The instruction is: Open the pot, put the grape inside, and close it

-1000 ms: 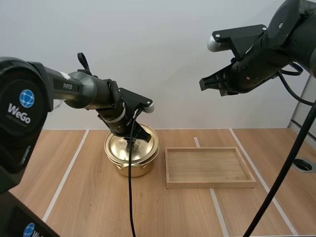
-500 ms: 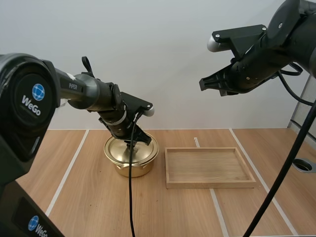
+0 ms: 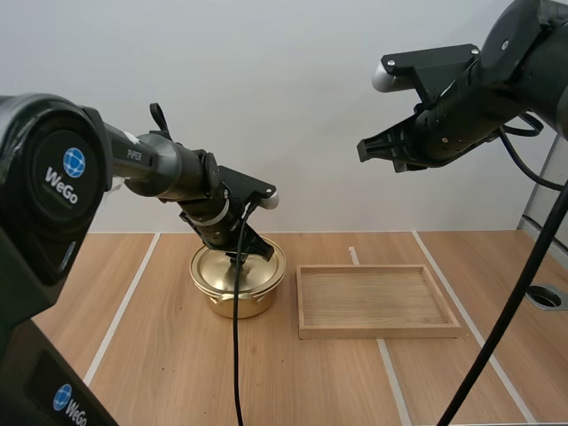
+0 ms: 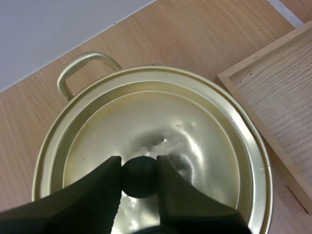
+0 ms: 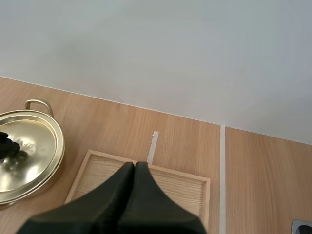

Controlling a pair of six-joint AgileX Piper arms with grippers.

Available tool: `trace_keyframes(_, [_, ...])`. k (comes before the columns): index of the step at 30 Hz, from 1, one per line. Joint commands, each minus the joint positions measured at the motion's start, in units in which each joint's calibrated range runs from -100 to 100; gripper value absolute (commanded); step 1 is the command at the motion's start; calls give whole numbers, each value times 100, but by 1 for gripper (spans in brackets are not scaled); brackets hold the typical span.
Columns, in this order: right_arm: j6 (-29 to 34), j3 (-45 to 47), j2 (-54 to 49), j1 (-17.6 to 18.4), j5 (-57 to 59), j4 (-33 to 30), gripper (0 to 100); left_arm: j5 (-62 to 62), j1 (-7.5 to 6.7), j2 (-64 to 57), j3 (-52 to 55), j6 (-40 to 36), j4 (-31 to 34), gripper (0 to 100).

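Left claw [image 4: 139,167] pinching knob [image 4: 139,179] of lid [image 4: 200,141] — arm shifted slightly over last second, lid still seated on pot [image 3: 232,306], left of tray [image 3: 380,331]. Lift not begun. Right claw [image 5: 134,168] closed, empty — high over tray.

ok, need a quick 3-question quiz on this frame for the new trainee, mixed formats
1. True or false: the lid sits on the pot.
2. What does the left gripper pinch? A) a side handle B) the lid knob C) the pot's rim
3. Fill in: on the right gripper, the fingers are ____ (open or shut).
Key: 1 true; 2 B; 3 shut, on nothing.
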Motion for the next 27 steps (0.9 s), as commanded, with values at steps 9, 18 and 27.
trace_keyframes(9, [-15, 6, -83, -23, 166, 52, 0, 51, -14, 92, 30, -153, 277, 9])
trace_keyframes(18, [-15, 6, -83, -23, 166, 52, 0, 53, -14, 69, 17, -153, 304, 100])
trace_keyframes(27, [-15, 6, -83, -23, 164, 125, 0, 902, -14, 56, -501, -191, 215, 100])
